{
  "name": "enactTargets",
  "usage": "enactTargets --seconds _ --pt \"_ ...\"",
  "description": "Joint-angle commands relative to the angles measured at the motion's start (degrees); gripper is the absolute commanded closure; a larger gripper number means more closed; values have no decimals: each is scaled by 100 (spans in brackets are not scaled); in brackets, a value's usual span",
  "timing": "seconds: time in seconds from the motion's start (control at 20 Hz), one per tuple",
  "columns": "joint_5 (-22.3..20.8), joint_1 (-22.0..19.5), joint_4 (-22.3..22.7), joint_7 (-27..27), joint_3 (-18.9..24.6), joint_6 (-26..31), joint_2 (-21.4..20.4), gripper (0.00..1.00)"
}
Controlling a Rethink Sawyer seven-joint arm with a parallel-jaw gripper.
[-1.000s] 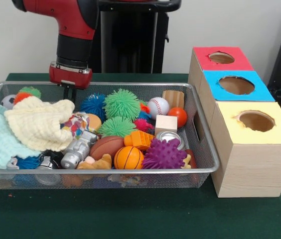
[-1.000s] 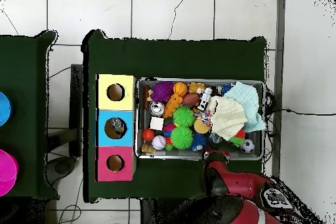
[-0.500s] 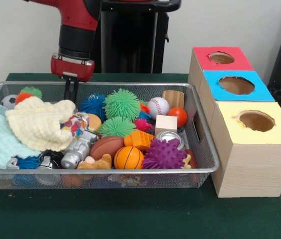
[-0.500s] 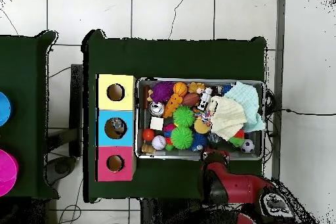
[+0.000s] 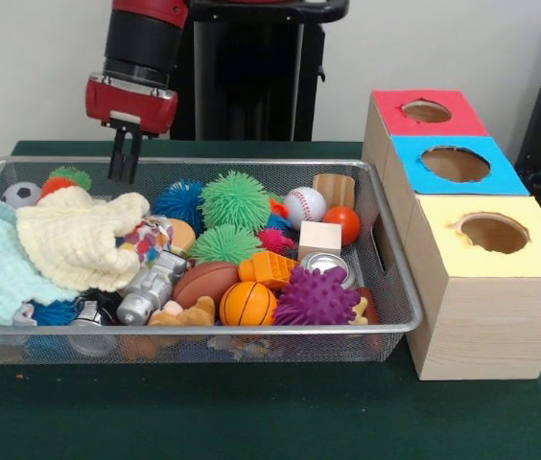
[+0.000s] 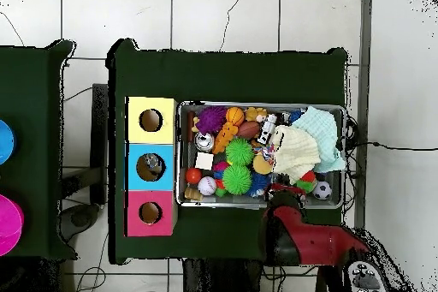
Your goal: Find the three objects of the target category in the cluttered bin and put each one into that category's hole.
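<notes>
Light: bright, even, diffuse from above.
Shadows: soft, faint beneath the mesh bin (image 5: 386, 287).
Glare: none on the boxes (image 5: 462, 230).
Focus: front view slightly soft.

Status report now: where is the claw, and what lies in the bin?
Claw empty, hanging above the bin's far left rim; fingers close together. Bin full of balls and toys; cream cloth covers the left part. Nothing picked yet.

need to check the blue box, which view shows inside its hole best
The overhead view: it looks straight down the blue box hole, where something grey lies at the bottom, too small to identify. The front view shows the blue box top at a slant, so only the hole's brown inner wall shows, not its floor.
</notes>
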Motion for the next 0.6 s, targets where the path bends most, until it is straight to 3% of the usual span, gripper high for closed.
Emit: enactTargets --seconds 0.05,0.35,0.6 --pt "-24 16 110 597 355 453 -191 100" --pt "34 -83 474 680 534 824 -425 100" --pt "-66 -319 360 764 850 557 -86 100"
